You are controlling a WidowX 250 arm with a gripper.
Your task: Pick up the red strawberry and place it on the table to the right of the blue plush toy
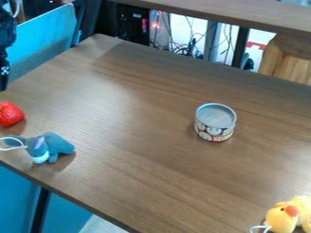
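Note:
At the upper left edge, my black gripper [5, 68] is partly cut off by the frame, hanging above the table's left side. A red strawberry [10, 114] lies just below it and is the nearest object, with a gap between them in the view. Further down, a blue-grey plush animal [53, 144] with a white string loop lies near the front left edge. A short round can [215, 122] with a silver top stands upright right of centre. The yellow plush duck [284, 218] with an orange beak is at the bottom right corner.
The brown wooden table [139, 136] slants across the view. Behind it are a raised wooden shelf [213, 13], cables and a wooden stool [291, 59]. A blue panel [45, 38] stands along the upper left side.

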